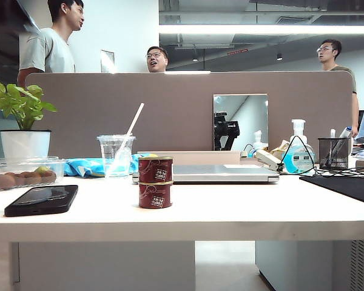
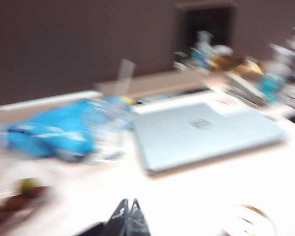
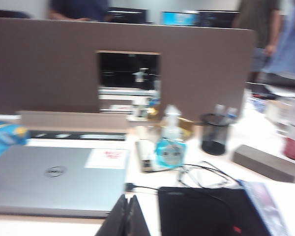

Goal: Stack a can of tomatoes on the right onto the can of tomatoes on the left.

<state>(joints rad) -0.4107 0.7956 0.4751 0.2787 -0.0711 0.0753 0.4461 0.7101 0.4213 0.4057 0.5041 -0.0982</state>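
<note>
Two dark red cans of tomatoes stand stacked near the table's front edge, the upper can squarely on the lower can. Only my left arm shows in the exterior view. The left wrist view is blurred; my left gripper is shut with nothing between its fingers, above the white table in front of the laptop. A pale round can top shows at that view's edge, apart from the gripper. My right gripper is also shut and empty, over the table between the laptop and a black mat.
A black phone, a fruit tray, a plastic cup with a straw, a blue bag and a potted plant are on the left. A sanitiser bottle, a pen holder, cables and the mat are on the right.
</note>
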